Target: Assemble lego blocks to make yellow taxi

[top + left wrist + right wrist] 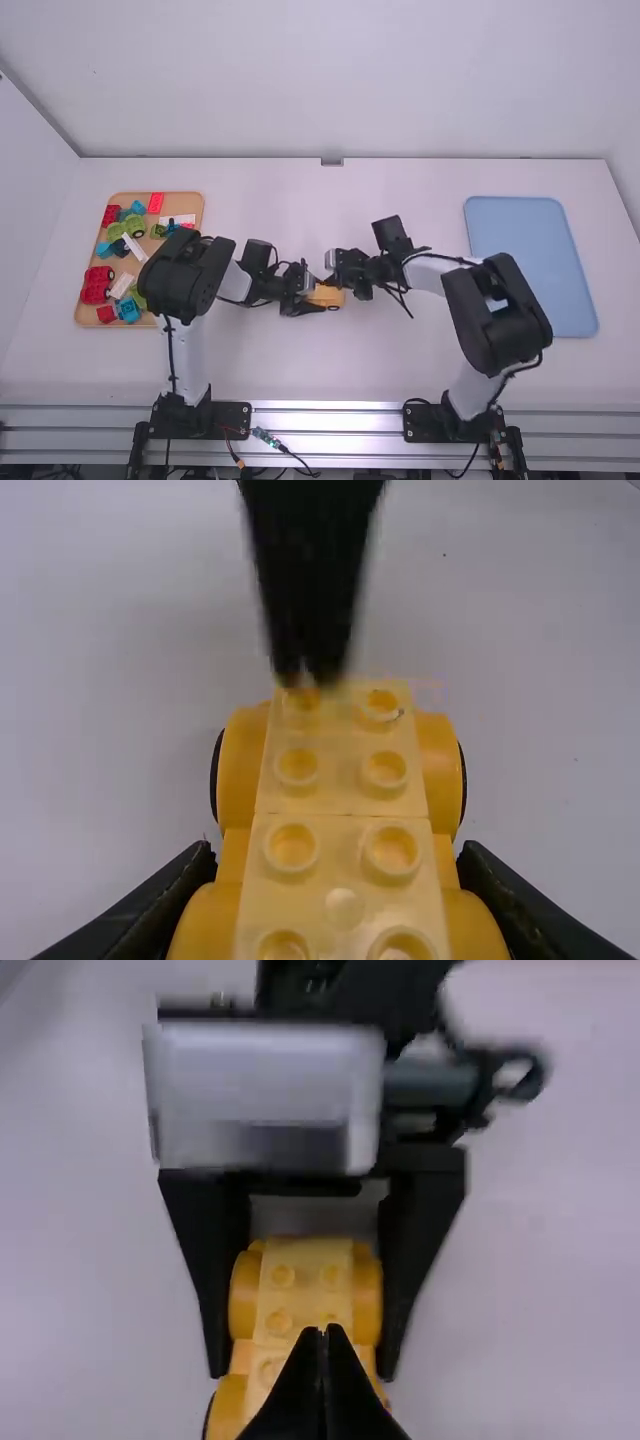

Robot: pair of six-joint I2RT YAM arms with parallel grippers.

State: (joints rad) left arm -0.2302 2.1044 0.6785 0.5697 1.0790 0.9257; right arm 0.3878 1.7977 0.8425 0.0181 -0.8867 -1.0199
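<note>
In the high view my left gripper (310,300) is low at mid-table, beside the yellow car (327,296); my right gripper (332,280) meets it from the other side. The left wrist view has the yellow car (342,825), light-yellow studded bricks along its top, between the two fingers of my left gripper (338,868), which is shut on it. Over the car's far end, the right fingertips (308,665) are together at the studs. In the right wrist view my right gripper (322,1332) is shut, its tips overlapping the yellow car (300,1290); whether they touch it I cannot tell.
At the left stands a wooden tray (150,325) of mixed loose blocks, red, green, blue and white, with the left arm over its right edge. A blue tray (535,265) lies at the right, beyond the right arm's elbow.
</note>
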